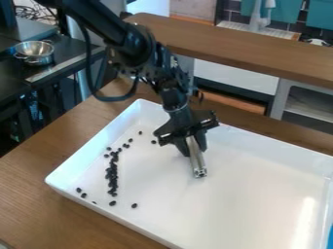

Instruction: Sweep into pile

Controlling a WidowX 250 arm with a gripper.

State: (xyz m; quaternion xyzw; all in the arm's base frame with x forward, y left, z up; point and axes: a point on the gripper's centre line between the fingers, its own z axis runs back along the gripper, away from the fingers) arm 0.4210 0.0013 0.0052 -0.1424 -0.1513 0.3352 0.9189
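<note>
A white tray [267,194] rests on a brown wooden desk [39,177] in a kitchen-like room, its right side reaching the edge of the view. Beyond the desk runs a long wooden counter [247,57] above white and grey units, with teal cabinet fronts [319,18] and a hanging towel [258,15] at the far right. At far left, a metal bowl [35,51] sits on a dark worktop [68,50], with a tangle of cables [32,10] behind it.

A black robot arm [130,46] extends from the upper left over the tray's far side, its gripper [195,151] pointing down, the jaws clamped on a silver metal bar [198,165] that juts out below them, tilted slightly toward the near right. Dark beans [112,176] lie in the tray to the left of the jaws, well apart from the bar, most of them bunched in a narrow line running from far to near. A few strays dot the tray beyond the line's far end, one of them just left of the gripper, and others are scattered around its near end.
</note>
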